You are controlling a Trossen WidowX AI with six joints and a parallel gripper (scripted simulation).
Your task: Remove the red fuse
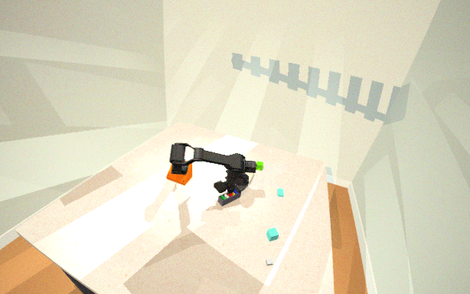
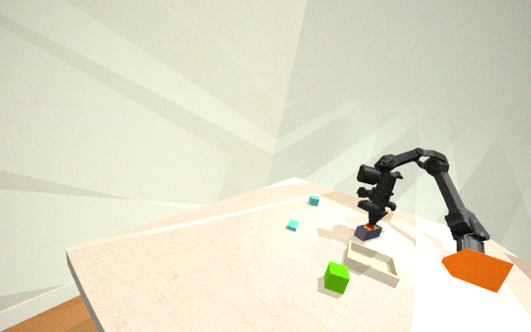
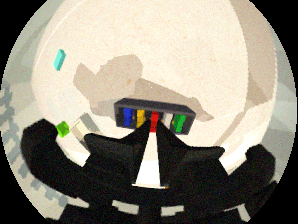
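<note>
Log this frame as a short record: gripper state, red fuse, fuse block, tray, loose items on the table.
gripper: shut on red fuse, pointing down over the block
red fuse: in its slot in the block, not yet lifted out
fuse block: dark, on the table, blue, yellow, white and green fuses beside the red one
tray: cream, nothing in it, near the block
loose items: green cube, two teal cubes
</note>
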